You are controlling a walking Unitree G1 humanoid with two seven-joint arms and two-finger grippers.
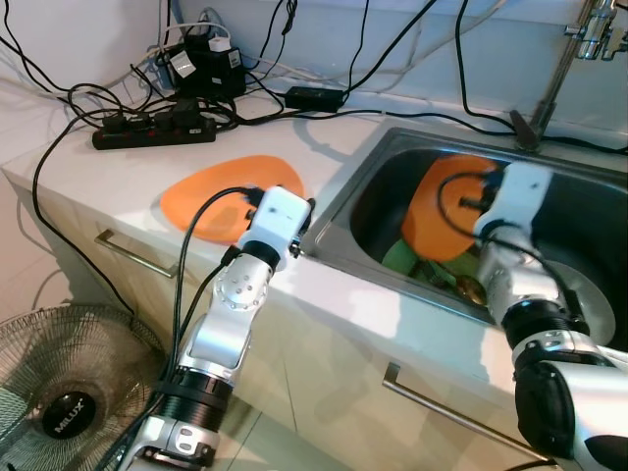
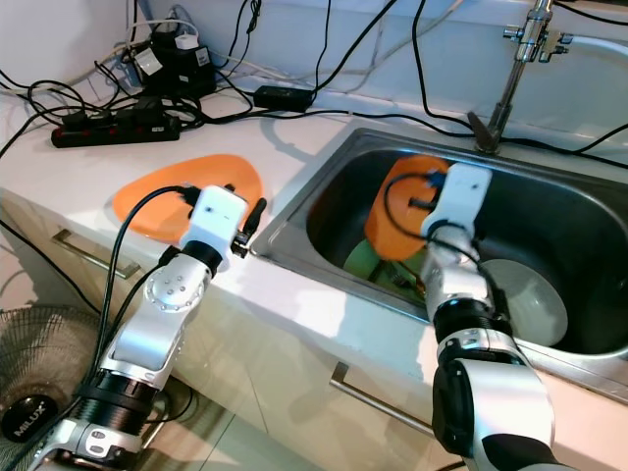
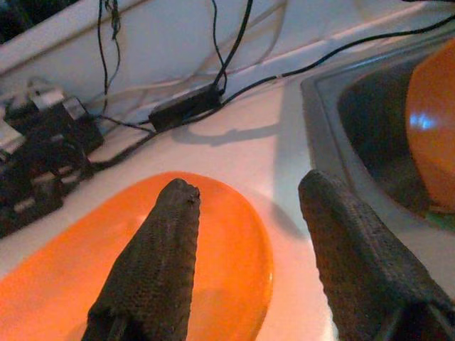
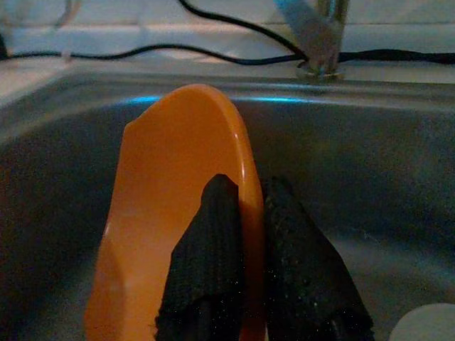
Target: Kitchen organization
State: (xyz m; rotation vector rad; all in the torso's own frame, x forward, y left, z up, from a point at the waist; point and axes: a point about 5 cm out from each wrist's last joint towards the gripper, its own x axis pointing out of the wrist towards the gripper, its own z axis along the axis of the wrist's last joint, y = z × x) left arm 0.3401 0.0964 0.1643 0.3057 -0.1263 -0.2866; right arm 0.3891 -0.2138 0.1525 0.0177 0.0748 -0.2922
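The sink (image 1: 388,147) is sunk into the white table (image 1: 88,147), and two orange plates are involved. One orange plate (image 4: 178,185) is held on edge inside the basin, tilted up off the sink floor, its long axis running roughly 12 to 6 o'clock in the right wrist view. The second orange plate (image 1: 211,191) lies flat on the table at about 9 o'clock from the sink, just beside its rim.

The relation that decides the coming move is judged to be held plate against flat plate: the flat one lies at roughly 9 to 10 o'clock from the held one, across the sink rim, so a lift and a leftward carry over the rim would be needed for stacking.

The right gripper (image 4: 249,234) is seen with its fingers closed on the rim of the upright plate, one finger on each face. The left gripper (image 3: 249,234) is nearer the flat plate; it hovers at that plate's sink-side edge with its fingers spread apart and empty, the plate lying under and to the left of the fingers, toward 9 o'clock.

A white plate (image 2: 525,294) and something green (image 1: 402,257) lie in the basin; a tap (image 2: 510,74) stands at 12 o'clock, and a power strip (image 1: 152,132) with cables at 10 o'clock
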